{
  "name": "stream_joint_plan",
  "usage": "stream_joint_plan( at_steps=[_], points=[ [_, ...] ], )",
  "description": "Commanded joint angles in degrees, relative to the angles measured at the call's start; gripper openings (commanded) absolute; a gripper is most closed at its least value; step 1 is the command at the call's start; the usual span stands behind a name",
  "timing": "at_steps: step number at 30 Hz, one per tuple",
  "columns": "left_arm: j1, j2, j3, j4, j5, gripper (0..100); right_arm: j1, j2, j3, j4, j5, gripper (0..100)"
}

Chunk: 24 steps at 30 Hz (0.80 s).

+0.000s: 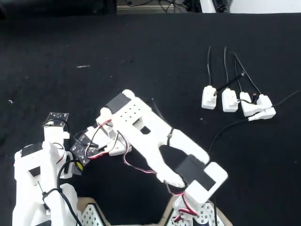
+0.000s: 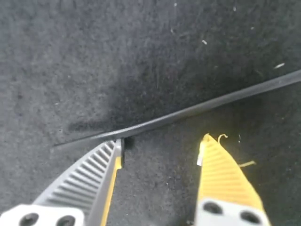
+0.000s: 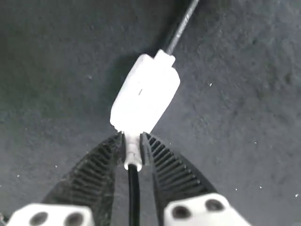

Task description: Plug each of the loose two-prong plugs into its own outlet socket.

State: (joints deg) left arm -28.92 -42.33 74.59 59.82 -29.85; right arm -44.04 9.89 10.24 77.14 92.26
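The right gripper pinched the neck of the white plug, whose long axis ran roughly straight out from the jaws. The left gripper gaped empty over a cable.

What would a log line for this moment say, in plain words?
left gripper: open, above black cable | right gripper: shut on white plug, at its cable end

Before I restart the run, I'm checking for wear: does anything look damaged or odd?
Yes. On the left hand, the yellow finger pad is fraying: loose yellow threads curl off its tip and edge. The black cable beyond it looks intact.
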Motion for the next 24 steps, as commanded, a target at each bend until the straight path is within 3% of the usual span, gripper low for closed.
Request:
stream_joint_plan(
  at_steps=[1, 16, 19, 24],
  points=[
    [-0.13, -0.09, 0.84, -1.32, 0.00, 26, -1.14, 0.92, -1.71, -0.79, -0.70, 1.0],
    [-0.13, -0.09, 0.84, -1.32, 0.00, 26, -1.14, 1.01, -1.71, -0.62, -0.97, 1.0],
    [-0.13, -0.09, 0.84, -1.32, 0.00, 26, -1.23, 0.92, -1.89, -0.79, -4.57, 1.3],
    [-0.13, -0.09, 0.84, -1.32, 0.00, 26, -1.32, 0.84, -3.74, -0.79, -8.79, 10.6]
  ],
)
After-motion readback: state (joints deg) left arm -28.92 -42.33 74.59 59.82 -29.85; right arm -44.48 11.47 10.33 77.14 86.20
